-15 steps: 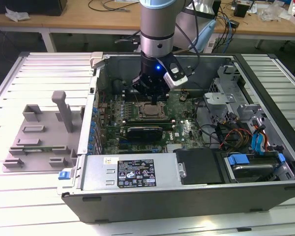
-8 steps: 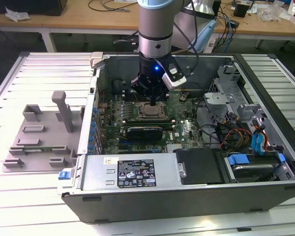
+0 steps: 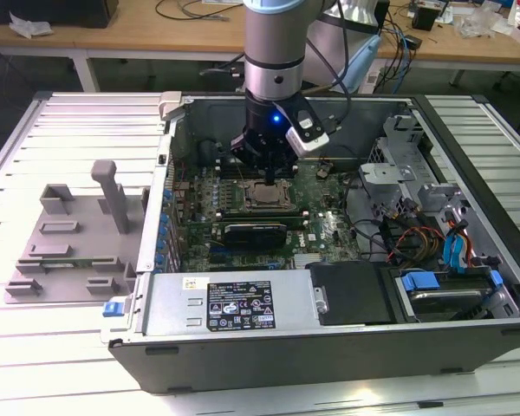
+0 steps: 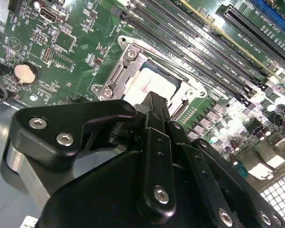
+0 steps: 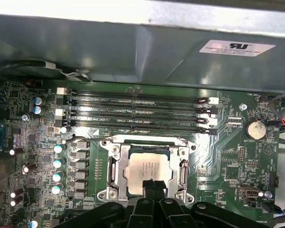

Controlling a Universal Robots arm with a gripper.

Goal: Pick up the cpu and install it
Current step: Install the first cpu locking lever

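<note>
Processor seated in its socket. The cpu [image 5: 149, 166] lies flat, pale metal top upward, inside the silvery socket frame [image 5: 109, 173] on the green motherboard [image 5: 228, 156]. It is square, so it has no long axis, and its edges run parallel to the frame and to the four black memory slots [image 5: 137, 114] just beside it.

In the exterior view the cpu [image 3: 267, 192] sits near the middle of the open computer case [image 3: 156, 173]. The arm comes straight down over it, wrist vertical. The gripper [image 3: 269, 176] hangs directly above the socket.

In both wrist views the matte black, bolted fingers are drawn together with nothing between them. Their tips [image 5: 152, 186] stand over one edge of the chip, and whether they touch it cannot be told. In the second wrist view the gripper [image 4: 154, 100] overlaps the dull, faintly marked top of the cpu [image 4: 154, 85].

A grey plastic fixture [image 3: 69, 243] rests on the slatted table [image 3: 35, 139], at the exterior view's left and close beside the case.
</note>
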